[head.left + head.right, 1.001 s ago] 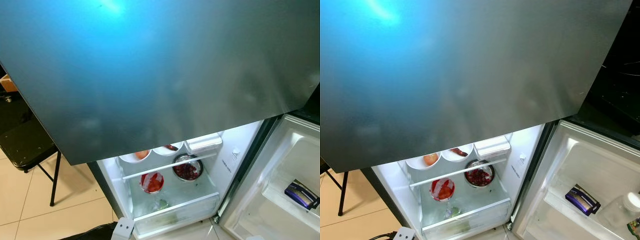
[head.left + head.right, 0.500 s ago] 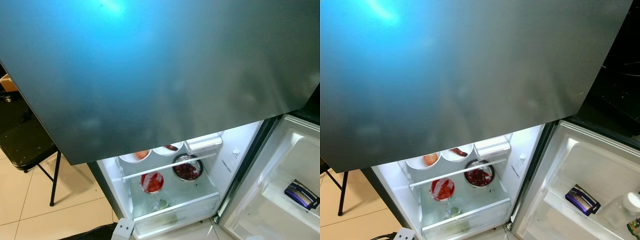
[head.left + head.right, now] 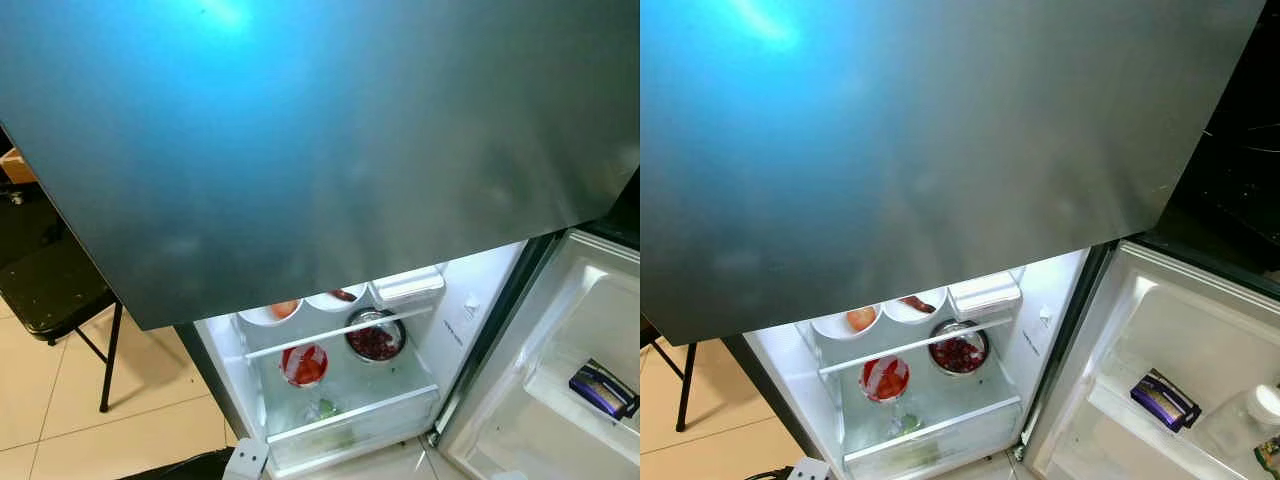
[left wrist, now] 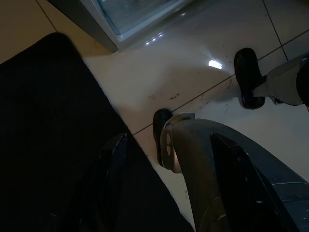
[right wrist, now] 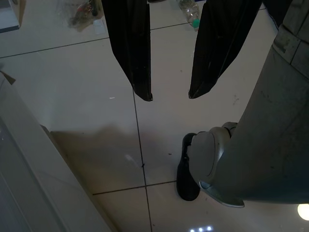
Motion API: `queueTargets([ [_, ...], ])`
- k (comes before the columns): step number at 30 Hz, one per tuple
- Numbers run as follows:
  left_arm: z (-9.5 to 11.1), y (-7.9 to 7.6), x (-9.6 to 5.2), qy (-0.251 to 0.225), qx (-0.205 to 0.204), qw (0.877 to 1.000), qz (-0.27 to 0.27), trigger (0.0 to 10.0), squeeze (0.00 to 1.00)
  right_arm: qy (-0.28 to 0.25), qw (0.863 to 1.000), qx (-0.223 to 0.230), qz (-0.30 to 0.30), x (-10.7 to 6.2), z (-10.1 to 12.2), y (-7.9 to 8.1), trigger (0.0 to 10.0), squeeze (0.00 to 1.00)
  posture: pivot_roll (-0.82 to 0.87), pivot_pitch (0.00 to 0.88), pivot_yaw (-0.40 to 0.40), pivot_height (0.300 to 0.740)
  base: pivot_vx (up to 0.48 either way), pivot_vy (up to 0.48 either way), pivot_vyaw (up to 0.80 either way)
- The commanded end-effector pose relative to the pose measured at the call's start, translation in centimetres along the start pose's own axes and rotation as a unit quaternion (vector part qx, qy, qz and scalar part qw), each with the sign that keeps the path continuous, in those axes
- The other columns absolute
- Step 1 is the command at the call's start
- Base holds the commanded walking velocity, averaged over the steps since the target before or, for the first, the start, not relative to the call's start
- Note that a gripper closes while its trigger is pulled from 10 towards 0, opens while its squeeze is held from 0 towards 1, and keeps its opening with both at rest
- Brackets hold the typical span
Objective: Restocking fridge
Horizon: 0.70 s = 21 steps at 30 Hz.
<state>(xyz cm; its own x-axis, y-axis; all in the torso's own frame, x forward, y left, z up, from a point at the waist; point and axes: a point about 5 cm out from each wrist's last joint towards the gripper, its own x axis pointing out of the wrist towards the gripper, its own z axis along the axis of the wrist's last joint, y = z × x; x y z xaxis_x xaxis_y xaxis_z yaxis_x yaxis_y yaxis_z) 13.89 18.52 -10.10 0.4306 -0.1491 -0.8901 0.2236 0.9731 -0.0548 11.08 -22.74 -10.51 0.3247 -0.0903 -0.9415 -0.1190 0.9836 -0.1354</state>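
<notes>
No shift since before; open fridge (image 3: 340, 390) half hidden behind grey door (image 3: 320, 150), both hands idle, right hand (image 5: 166, 92) spread, left hand's (image 4: 169, 193) grip unclear.

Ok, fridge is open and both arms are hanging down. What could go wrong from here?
1. The closed upper door juts out and blocks most of the head view, so a reach to the shelf would be partly unseen.
2. The steel bowl and the red-topped cup stand close together; a gripper could knock one.
3. The open lower door stands beside the robot; turning could bump it.
</notes>
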Motion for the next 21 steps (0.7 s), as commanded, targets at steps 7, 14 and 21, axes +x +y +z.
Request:
queueTargets([
  [7,-0.37,-0.52,0.06,0.005,0.000,1.000,-0.008,10.0,0.00,-0.001,1.000,-0.002,0.005,0.04,0.09,0.32,10.0,0.00,0.01,0.000,-0.029,0.740,0.000,0.000,0.00],
  [14,-0.38,-0.55,0.06,0.006,0.000,1.000,-0.008,10.0,0.00,-0.001,1.000,-0.001,0.005,0.04,0.12,0.34,10.0,0.00,0.01,0.000,-0.028,0.740,0.000,0.000,0.00],
  [21,-0.41,-0.59,0.07,0.006,0.000,1.000,-0.009,10.0,0.00,0.000,1.000,-0.002,0.005,0.04,0.08,0.32,10.0,0.00,0.01,0.000,-0.028,0.740,0.000,0.000,0.00],
])
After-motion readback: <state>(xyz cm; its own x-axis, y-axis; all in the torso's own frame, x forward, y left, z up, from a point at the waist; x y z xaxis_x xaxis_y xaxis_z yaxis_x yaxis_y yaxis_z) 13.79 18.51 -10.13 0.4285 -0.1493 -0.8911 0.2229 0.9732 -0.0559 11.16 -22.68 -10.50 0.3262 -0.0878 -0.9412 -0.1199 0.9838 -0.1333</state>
